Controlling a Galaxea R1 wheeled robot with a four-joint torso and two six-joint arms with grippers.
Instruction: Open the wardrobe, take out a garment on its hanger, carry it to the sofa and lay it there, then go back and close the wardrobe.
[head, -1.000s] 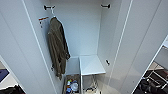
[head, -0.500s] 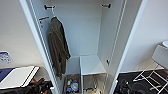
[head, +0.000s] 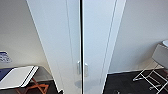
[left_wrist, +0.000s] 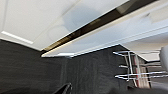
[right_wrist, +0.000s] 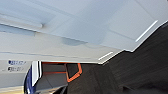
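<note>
The tall, narrow white wardrobe (head: 82, 37) stands against a pale wall with both slim full-height doors almost shut, a thin dark vertical gap still between them down the middle. Two small white handles (head: 82, 68) sit side by side low on the doors, one on each side of the gap. Its base rests on dark carpet.

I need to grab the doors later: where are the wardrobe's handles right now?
In the head view, the paired white handles sit low on the almost closed wardrobe, flanking the dark centre gap between its two doors.
</note>
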